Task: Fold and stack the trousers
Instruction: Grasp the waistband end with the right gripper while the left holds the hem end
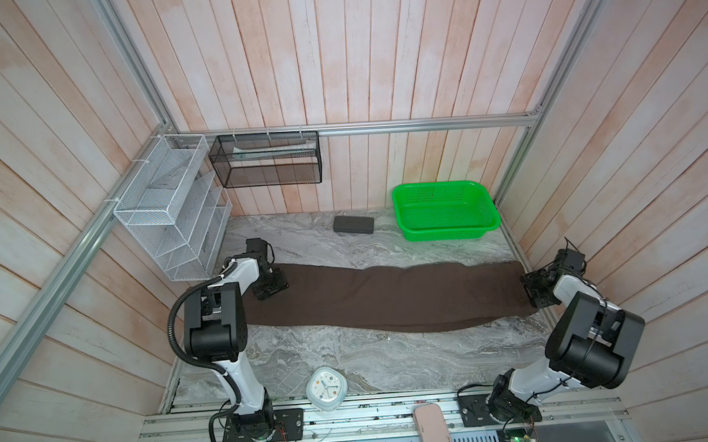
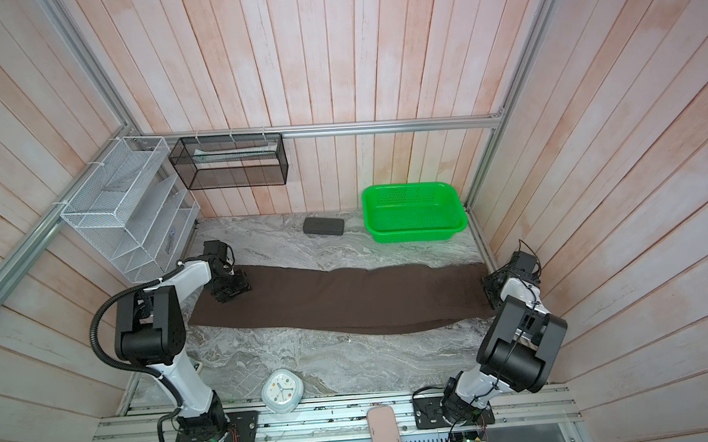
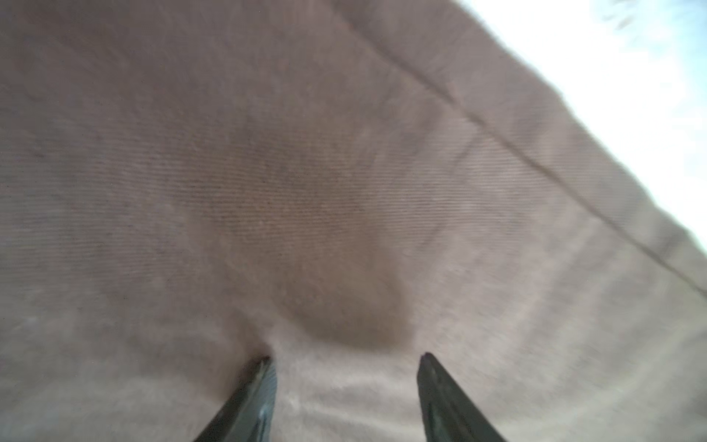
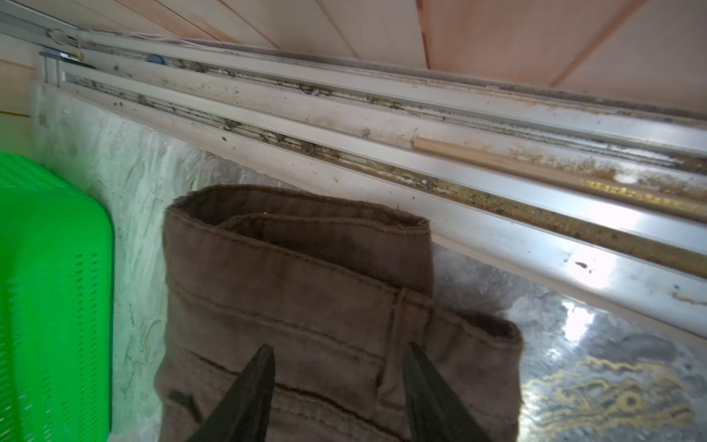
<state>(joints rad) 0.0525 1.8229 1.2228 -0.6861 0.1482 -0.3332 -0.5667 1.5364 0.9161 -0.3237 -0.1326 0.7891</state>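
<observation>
The brown trousers (image 1: 389, 297) lie flat in a long band in front of the green basket (image 1: 444, 234), not touching it. The left gripper (image 3: 346, 358) is low over the leg end farthest from the basket, jaws parted, clamping nothing. The right gripper (image 4: 338, 348), likewise parted and empty, is over the waistband nearest it. A dark grey case (image 1: 353, 224) lies beside the basket.

A green plastic basket (image 1: 444, 233) stands in the far right corner of the marble table (image 1: 393, 365). A small dark grey case (image 1: 353, 224) lies near its left side, not touching it. A white wire rack (image 1: 168, 207) and a black mesh box (image 1: 266, 160) hang at the far left. A white clock (image 1: 326, 388) rests at the near edge, near a pink flat object (image 1: 434, 432) on the aluminium rail (image 1: 375, 414).
</observation>
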